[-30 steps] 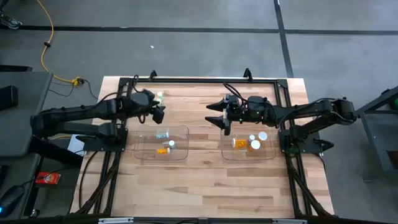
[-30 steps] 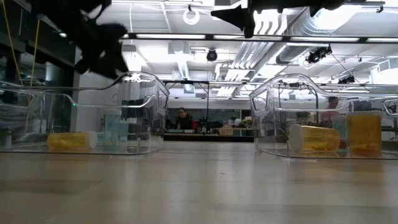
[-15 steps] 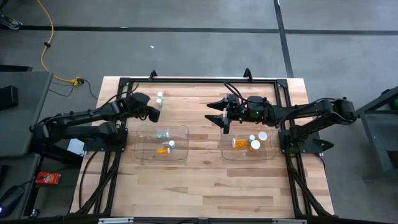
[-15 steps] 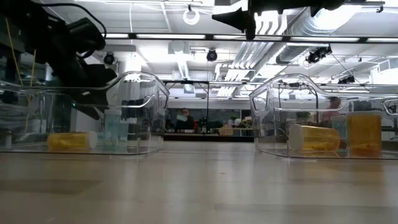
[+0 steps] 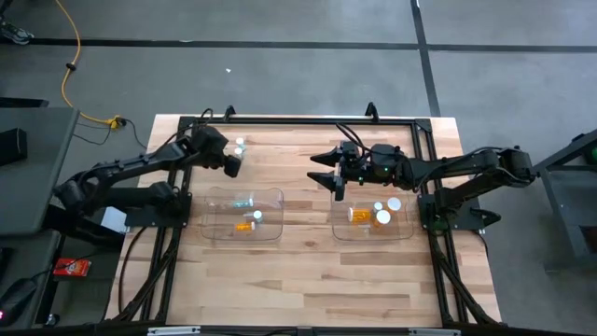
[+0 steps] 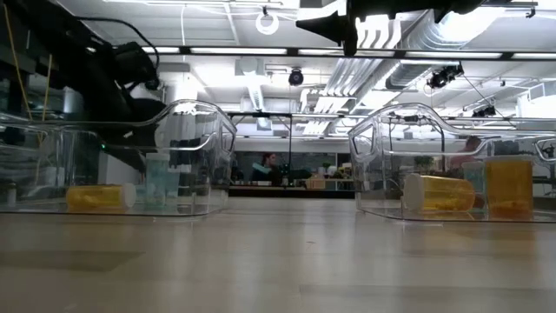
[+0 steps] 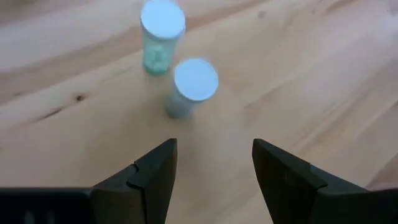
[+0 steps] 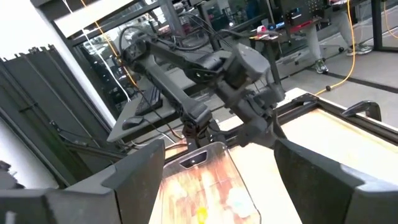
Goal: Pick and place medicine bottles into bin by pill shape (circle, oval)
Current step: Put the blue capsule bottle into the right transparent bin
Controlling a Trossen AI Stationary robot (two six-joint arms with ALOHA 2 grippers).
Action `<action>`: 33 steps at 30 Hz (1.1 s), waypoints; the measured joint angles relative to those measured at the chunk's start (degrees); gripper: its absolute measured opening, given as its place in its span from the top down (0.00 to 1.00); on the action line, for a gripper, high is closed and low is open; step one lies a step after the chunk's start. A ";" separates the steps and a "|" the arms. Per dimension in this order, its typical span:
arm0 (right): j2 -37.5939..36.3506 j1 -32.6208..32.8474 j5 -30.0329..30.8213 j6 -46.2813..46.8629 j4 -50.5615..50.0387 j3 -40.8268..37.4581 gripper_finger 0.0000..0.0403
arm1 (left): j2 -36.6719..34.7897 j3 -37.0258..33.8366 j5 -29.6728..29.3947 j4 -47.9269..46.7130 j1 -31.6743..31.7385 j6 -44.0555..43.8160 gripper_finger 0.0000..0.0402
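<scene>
Bottles stand upright on tabletop, just ahead of left gripper, fingers apart; right gripper waits, open.

1. Right gripper fingers spread wide in the foreground, nothing between them.
2. Beyond, left arm reaching over the wooden tabletop.
3. Below it, clear bin holding an amber bottle.
</scene>
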 joint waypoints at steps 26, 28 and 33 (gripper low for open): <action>0.00 -0.01 0.02 1.27 -0.20 0.02 0.27 | 13.87 -0.04 3.93 10.59 2.97 14.72 0.50; 0.00 0.00 0.02 1.27 -0.21 0.02 0.27 | 13.88 -0.05 3.56 11.11 2.82 13.63 0.50; 0.00 -0.01 0.02 1.27 -0.25 0.02 0.27 | 16.00 -0.04 -0.46 14.79 0.81 8.68 0.50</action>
